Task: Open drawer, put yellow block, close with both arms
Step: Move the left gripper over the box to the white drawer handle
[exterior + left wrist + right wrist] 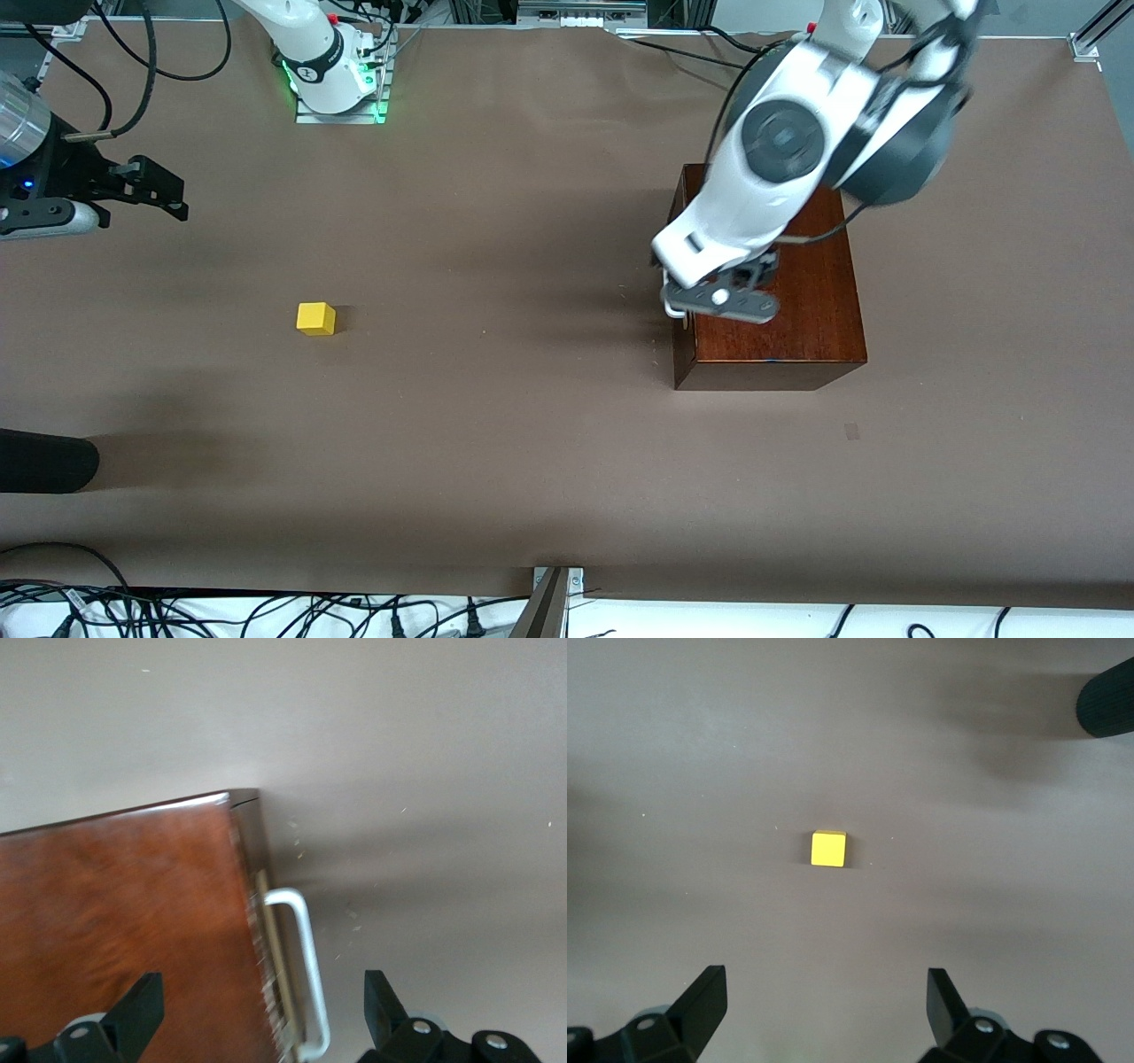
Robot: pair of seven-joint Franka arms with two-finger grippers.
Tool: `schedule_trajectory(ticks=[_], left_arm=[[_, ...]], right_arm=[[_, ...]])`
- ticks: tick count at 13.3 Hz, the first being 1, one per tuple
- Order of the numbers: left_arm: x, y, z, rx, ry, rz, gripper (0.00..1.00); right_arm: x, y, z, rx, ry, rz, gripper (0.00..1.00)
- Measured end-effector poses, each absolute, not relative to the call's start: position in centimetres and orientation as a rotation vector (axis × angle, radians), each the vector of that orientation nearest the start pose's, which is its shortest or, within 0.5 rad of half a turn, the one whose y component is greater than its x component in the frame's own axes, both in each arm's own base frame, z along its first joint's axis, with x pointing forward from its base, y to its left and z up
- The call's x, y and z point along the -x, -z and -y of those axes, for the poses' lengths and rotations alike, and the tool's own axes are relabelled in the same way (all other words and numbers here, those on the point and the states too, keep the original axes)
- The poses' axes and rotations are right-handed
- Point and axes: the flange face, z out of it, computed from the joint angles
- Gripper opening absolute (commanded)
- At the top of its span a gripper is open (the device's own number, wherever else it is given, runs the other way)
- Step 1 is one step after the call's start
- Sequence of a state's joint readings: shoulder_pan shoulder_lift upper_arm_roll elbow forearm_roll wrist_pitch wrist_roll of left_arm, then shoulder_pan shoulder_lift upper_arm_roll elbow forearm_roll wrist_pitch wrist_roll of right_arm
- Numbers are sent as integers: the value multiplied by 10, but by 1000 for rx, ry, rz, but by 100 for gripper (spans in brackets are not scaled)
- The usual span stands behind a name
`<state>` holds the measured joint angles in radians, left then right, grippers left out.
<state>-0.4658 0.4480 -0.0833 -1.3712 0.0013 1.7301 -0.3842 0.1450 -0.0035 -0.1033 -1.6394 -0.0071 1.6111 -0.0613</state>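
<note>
Brown paper covers the whole surface (532, 461). A dark, shiny wooden box (780, 328) sits toward the left arm's end of it. The drawer (266, 930) in the box is shut or very nearly shut, and its white bar handle (306, 970) sticks out from the dark front, on the side that faces the yellow block.

The left arm reaches down over the box. The left pincer (722, 301) hangs just above the top edge of the box, right over the handle. In the left wrist view its two black fingers (137, 1005) are spread wide apart, one over the box top and one over the bare surface, with the handle between them. They are not touching the handle and hold nothing.

The yellow block (316, 318) sits alone on the surface, well apart from the box, toward the right arm's end.

The right pincer (155, 190) is up in the air near the edge of the surface at the right arm's end. It waits there. In the right wrist view its fingers (700, 997) are wide open and empty, and the yellow block lies on the surface below, well apart from them.
</note>
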Motion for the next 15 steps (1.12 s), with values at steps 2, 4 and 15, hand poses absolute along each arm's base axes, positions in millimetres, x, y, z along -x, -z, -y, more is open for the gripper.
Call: schedule_trajectory(ticks=[2,4,15], left_arm=[[-587,-429,360,3110,-176,-261,100],[-581,-419,370,3097,-205,-263,100],[-484,-316,422,2932,-170,-210,100]], right_arm=[[-555,-597,-21,3144,-38,158,100],[-555,-597,-21,3143,-39,160,100],[-555,-599,-30,3142,-34,183,100]])
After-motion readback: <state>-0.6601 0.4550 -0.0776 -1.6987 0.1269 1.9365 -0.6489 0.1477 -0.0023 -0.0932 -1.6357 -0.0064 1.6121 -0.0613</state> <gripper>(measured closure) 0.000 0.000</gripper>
